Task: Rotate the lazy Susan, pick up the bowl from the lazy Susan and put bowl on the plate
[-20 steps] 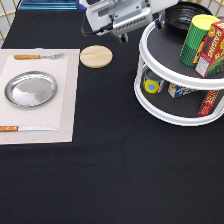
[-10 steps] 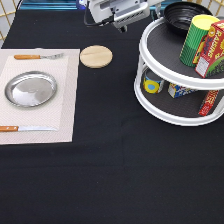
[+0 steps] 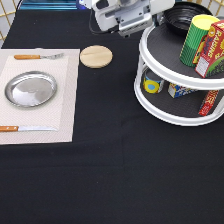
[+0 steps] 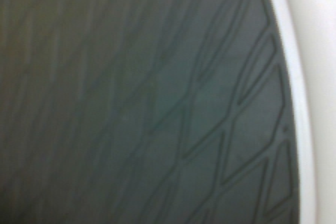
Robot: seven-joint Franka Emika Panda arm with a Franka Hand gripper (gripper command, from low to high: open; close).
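The bowl (image 3: 186, 16) sits on the top shelf of the lazy Susan (image 3: 165, 112), at the table's far right corner, behind a green-and-yellow canister (image 3: 194, 39) and a red raisin box (image 3: 214, 47). The gripper (image 3: 159, 15) hovers at the far edge of the table, just beside the bowl's rim on the exterior view's left; it is open. The wrist view shows only the shelf's dark ribbed mat (image 4: 150, 115) and white rim (image 4: 300, 100) from close by.

The step in hand looks like the reach for the bowl (nothing appears lifted). The plate (image 3: 31, 89) lies bare on a pale placemat (image 3: 65, 120) at the table's left edge, between a fork (image 3: 37, 56) and a knife (image 3: 27, 128); a grip on the bowl's rim is what the pick-up calls for.
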